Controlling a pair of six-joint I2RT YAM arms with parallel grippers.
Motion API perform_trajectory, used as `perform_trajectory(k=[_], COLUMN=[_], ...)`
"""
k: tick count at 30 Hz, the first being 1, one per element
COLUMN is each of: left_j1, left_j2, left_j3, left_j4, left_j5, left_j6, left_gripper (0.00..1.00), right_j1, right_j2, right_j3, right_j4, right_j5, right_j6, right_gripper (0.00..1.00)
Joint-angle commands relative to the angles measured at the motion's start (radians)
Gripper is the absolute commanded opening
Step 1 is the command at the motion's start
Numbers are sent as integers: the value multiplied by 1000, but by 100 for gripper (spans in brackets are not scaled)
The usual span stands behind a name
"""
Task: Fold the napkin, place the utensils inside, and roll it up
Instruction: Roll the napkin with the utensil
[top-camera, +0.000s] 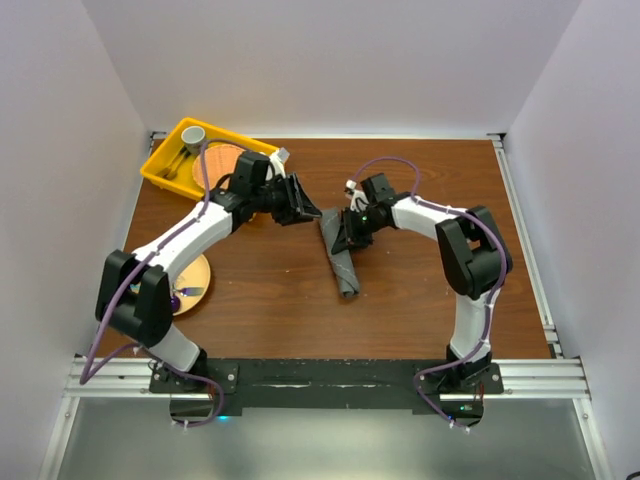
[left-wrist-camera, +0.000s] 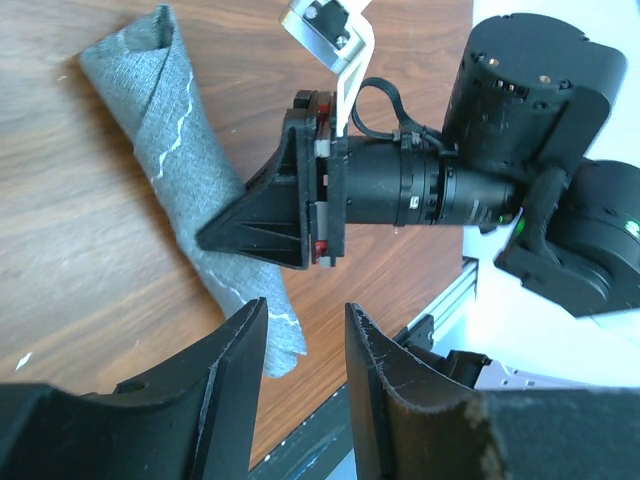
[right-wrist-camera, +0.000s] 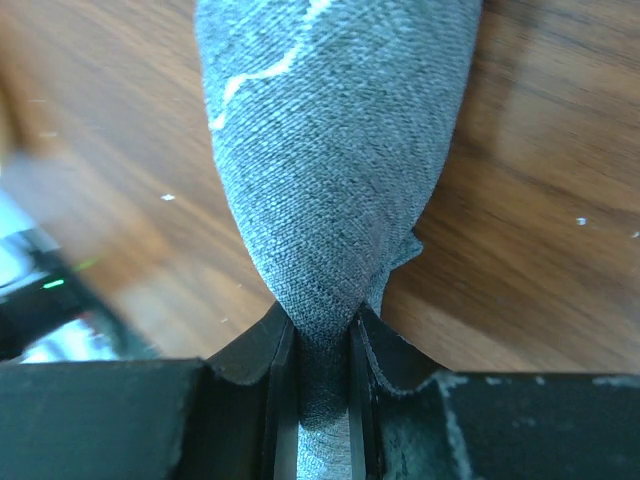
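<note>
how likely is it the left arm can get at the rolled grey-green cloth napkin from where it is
Probably yes: the left gripper hangs open beside one end of the napkin, only wooden table between. The right gripper is shut on the roll close by, so that part is taken.

A dark brown wooden table (top-camera: 260, 320) stands between plain white walls (top-camera: 60, 150) on three sides. Aluminium rails (top-camera: 522, 230) run along its edges. The light is even and soft.
</note>
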Motion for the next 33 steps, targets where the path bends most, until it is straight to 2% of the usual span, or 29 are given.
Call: perform_trajectory(k=[1, 9, 10, 14, 19, 26, 30, 33], left_j1=[5, -16, -22, -36, -41, -50, -53, -55], left_j2=[85, 290, 307, 404, 482, 594, 632, 658], left_j3=[29, 105, 121, 178, 224, 276, 303, 326], left_j4=[182, 307, 360, 388, 411, 423, 400, 371], left_j5=[131, 188, 186, 179, 171, 165, 154, 148], left_j6=[-42, -103, -107, -114, -126, -125, -105, -82], left_gripper=[41, 41, 40, 40, 39, 39, 38, 38], right_j1=[-68, -177, -183, -215, -238, -249, -250, -249], right_j2=[-4, 25, 36, 56, 77, 84, 56, 24], right_j3=[-55, -122, -116, -90, -47, -7, 31, 66], right_j4=[168, 159, 144, 90, -1, -61, -148, -228], right_j5=[-268, -360, -365, -376, -380, -353, -272, -193], right_j6=[44, -48, -64, -119, -197, -234, -269, -297], right_gripper=[12, 16, 17, 20, 28, 36, 49, 56])
